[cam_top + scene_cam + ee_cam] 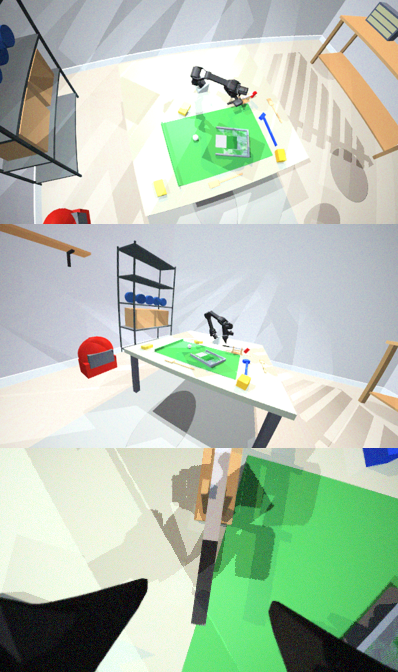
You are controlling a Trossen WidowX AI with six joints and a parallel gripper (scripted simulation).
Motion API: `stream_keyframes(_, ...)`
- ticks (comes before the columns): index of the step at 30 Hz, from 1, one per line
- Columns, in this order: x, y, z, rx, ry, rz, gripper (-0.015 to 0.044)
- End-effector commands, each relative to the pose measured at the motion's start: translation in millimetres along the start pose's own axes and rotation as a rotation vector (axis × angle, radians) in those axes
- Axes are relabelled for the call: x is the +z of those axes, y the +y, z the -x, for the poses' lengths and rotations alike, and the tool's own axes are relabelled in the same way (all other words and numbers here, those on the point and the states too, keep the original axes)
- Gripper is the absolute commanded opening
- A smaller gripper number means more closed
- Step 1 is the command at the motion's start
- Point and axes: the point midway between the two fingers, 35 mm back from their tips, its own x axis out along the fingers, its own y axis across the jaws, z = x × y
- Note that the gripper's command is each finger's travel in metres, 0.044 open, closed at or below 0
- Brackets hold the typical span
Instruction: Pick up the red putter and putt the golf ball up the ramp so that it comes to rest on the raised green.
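Note:
The red putter [254,94] [246,350] [204,573] rests on a small wooden stand [236,353] [234,473], its dark handle end sticking out. My gripper [236,103] [226,340] [207,595] is open and empty, pointing down above the handle; in the wrist view the handle lies between the two spread fingers. The white golf ball [195,137] [189,346] sits on the green mat [183,162] [168,348]. The pale ramp [221,141] leads to the raised green [232,142] inside a grey border [249,143] [217,363].
A blue putter [270,130] [246,368] lies beyond the mat's right edge, near a pale wooden putter [275,110]. Another pale putter [214,184] lies along the front. Yellow blocks [280,155] [160,188] [184,110] stand around the mat.

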Motion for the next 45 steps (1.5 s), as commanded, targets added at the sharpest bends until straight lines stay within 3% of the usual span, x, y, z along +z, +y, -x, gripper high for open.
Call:
stream_keyframes(1,-0.9,2.5,-4.9,0.008,0.013,0.015,0.044)
stream_keyframes(15,-12.3,3.3,-45.3,0.008,0.015,0.015,0.044)
stream_keyframes(39,-19.4,3.4,-69.3,0.008,0.016,0.015,0.044)
stream_keyframes(45,-18.5,3.1,-66.3,0.01,0.012,0.009,0.0282)
